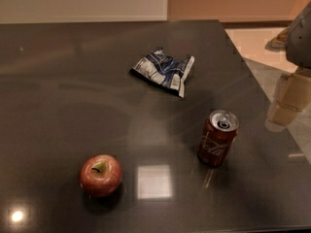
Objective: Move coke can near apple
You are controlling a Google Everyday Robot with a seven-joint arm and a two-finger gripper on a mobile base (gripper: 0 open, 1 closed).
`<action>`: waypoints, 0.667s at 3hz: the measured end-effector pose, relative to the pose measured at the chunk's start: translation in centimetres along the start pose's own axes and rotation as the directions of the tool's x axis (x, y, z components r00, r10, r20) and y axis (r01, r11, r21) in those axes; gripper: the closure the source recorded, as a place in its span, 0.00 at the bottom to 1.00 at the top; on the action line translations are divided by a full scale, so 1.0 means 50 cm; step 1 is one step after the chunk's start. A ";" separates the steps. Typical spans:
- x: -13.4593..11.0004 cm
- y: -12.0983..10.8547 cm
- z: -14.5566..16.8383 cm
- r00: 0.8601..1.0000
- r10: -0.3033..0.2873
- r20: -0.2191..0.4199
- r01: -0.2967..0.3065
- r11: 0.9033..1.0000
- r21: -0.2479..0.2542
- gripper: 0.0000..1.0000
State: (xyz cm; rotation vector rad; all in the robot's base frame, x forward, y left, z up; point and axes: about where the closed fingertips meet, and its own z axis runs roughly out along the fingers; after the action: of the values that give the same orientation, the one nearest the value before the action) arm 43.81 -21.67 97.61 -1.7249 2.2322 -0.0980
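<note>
Three things on dark worktop [58,81]. Nearest: apple [100,174], front left. Next: coke can [217,138], upright, well apart from apple, off to right. Gripper [285,101] at right edge beyond can, not touching it; it is open. Farthest: crumpled snack bag [164,71]. Job looks unstarted: grab and carry both to do.
</note>
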 end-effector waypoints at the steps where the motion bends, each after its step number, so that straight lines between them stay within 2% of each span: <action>1: 0.000 0.000 0.000 1.000 0.000 0.000 0.000 1.000 0.000 0.00; 2: -0.016 0.006 0.012 0.998 -0.003 0.066 0.004 1.000 -0.013 0.00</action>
State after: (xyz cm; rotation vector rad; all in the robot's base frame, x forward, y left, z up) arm 43.91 -20.73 97.14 -1.7140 2.1873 -0.0265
